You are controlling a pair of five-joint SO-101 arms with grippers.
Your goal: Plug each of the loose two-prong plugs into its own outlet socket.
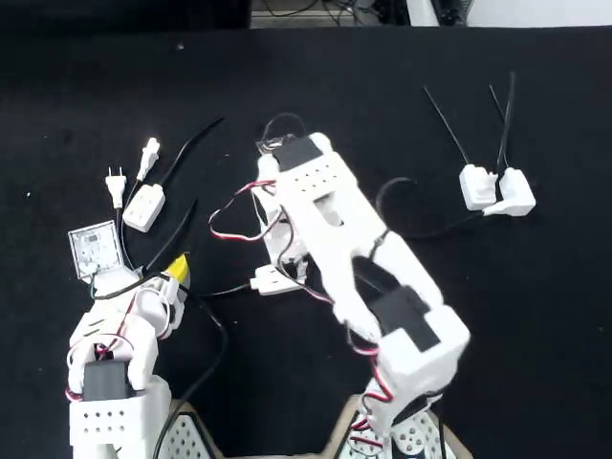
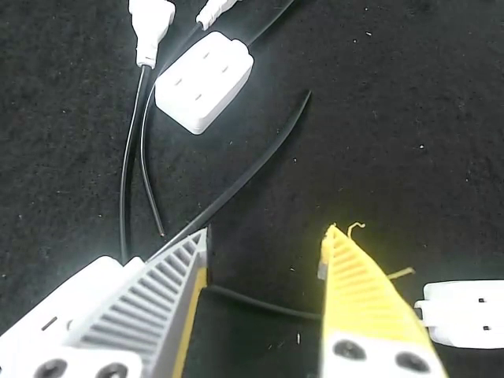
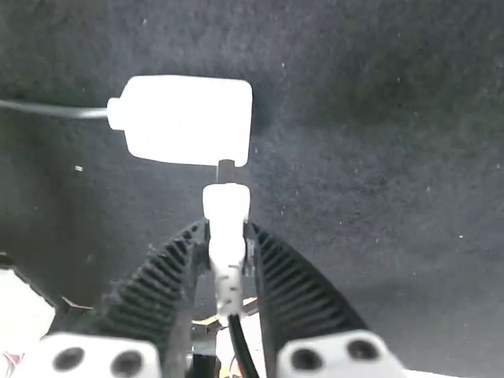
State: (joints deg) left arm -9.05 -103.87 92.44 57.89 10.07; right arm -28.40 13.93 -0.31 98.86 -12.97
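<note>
High view: black cloth counter (image 1: 535,363). Far right, a white boxy socket block (image 1: 475,186) and a white chunky plug body (image 1: 514,194) sit touching, with thin black leads running to the far side. They look like a joined pair, so one plug is probably done, but the prongs can't be seen. In the centre the white right arm (image 1: 354,249) covers its own jaws, and a white rectangular outlet socket (image 1: 271,283) peeks out on its left. Far left, a nearer loose white two-prong plug (image 1: 116,184) and a farther loose white two-prong plug (image 1: 149,153) lie just beside a white flat slotted socket block (image 1: 143,207). Neither is inserted. The left gripper (image 1: 170,279) sits near left, close to that group.

Left wrist view: left gripper (image 2: 265,236) jaws are released, grey one and yellow one apart, holding nothing. A thin black cable (image 2: 252,303) crosses the counter between them. The slotted socket block (image 2: 203,88) lies ahead with its slots empty. Both loose plugs (image 2: 150,24) (image 2: 216,9) lie beyond it.

Right wrist view: right gripper (image 3: 227,232) jaws are clenched on a small white two-prong plug (image 3: 227,209). Its nose is right at the outlet socket (image 3: 185,120), and a short dark prong stub shows between them, so it is likely not fully seated.

Tally, judged: one probably done, one mid-insertion, two left.
</note>
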